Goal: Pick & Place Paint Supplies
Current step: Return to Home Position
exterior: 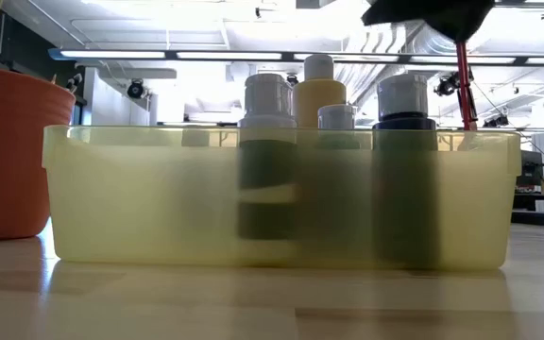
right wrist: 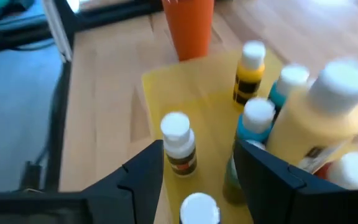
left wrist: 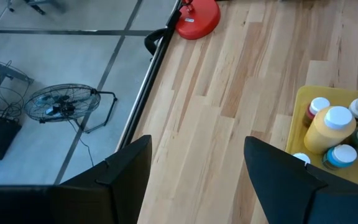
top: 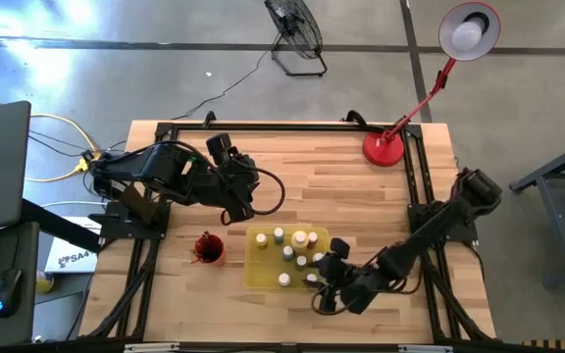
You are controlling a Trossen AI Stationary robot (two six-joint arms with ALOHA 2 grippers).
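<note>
Paint bottles [top: 292, 253] stand upright and closely grouped in the yellow tray [top: 255, 275], near centre of the table. The paintbrushes [top: 204, 242] stand in the orange cup [exterior: 8, 142], just left of the tray.

The left gripper [left wrist: 197, 158] hangs above bare table on the far side of the tray, jaws spread, nothing between them. The right gripper [right wrist: 197, 168] hovers over the tray's near right corner, jaws likewise parted and empty.

Assessment: the bottles look light, rigid and smooth-walled, so liable to slip or tip. Each is best taken across the body just below the cap. The large yellow bottle [right wrist: 328, 112] needs a wider opening. Tight spacing risks knocking neighbours. The brushes look thin, stiff and light, and are best pinched mid-handle.
</note>
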